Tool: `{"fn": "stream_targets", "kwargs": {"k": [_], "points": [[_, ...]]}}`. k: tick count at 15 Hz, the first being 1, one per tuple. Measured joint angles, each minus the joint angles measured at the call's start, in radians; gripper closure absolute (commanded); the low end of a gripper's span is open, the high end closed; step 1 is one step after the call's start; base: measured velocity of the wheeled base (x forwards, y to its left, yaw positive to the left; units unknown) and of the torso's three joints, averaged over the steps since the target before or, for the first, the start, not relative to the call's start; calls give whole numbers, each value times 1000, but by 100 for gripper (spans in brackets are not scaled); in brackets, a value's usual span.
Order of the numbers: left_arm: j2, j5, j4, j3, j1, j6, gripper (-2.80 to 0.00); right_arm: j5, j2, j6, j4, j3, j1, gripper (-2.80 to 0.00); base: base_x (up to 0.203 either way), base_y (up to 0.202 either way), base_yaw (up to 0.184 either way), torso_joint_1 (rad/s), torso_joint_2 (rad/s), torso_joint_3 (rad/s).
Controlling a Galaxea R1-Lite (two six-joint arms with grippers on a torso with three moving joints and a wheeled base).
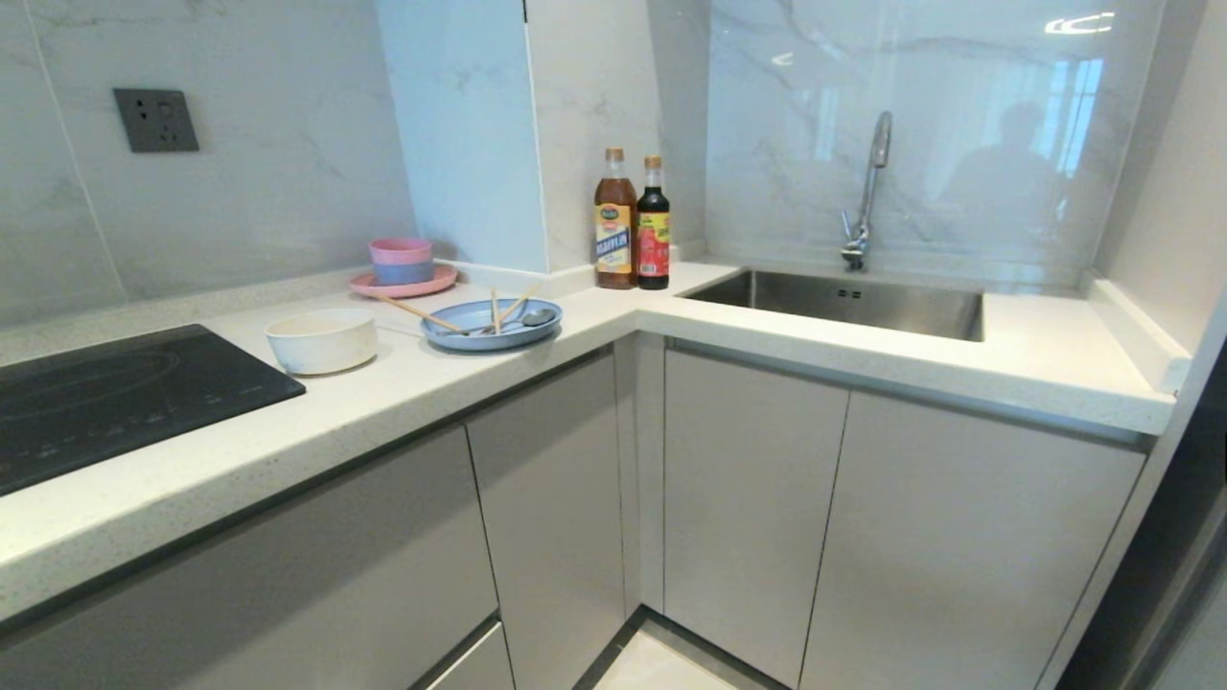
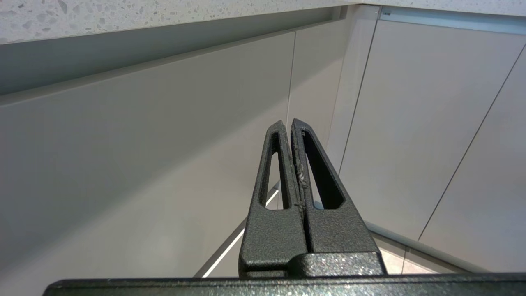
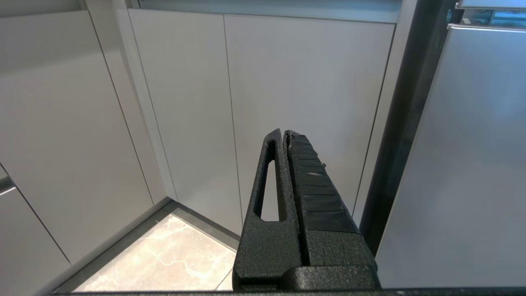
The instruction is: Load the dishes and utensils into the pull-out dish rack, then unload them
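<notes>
Left gripper (image 2: 287, 123) hangs low in front of the pale-grey cabinet fronts (image 2: 123, 164), fingers pressed together on nothing. Right gripper (image 3: 284, 132) the same: jaws closed and empty, pointed at the cabinet doors (image 3: 304, 102) under the sink side, tiled floor (image 3: 164, 255) below. Neither arm shows in the head view. Up on the white countertop (image 1: 767, 345), the off-white bowl (image 1: 322, 341) sits beside the black cooktop (image 1: 105, 393). Just to its right lies the light-blue plate (image 1: 491, 324), carrying the wooden chopsticks (image 1: 505, 309) and a metal spoon (image 1: 525, 319). Behind them, a pink plate (image 1: 403, 282) bears small stacked bowls (image 1: 401, 260). Two sauce bottles (image 1: 633, 225) stand in the corner; the steel sink (image 1: 844, 302) and tap (image 1: 868, 187) are further right. Every cabinet front is closed, no rack showing.
</notes>
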Motion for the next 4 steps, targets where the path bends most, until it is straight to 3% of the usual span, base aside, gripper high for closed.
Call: {"fn": "stream_targets", "kwargs": {"k": [4], "points": [[0,0,0,0,0,0,0,0,0,2,0,0,0,0,0,0,0,0,0,0]]}}
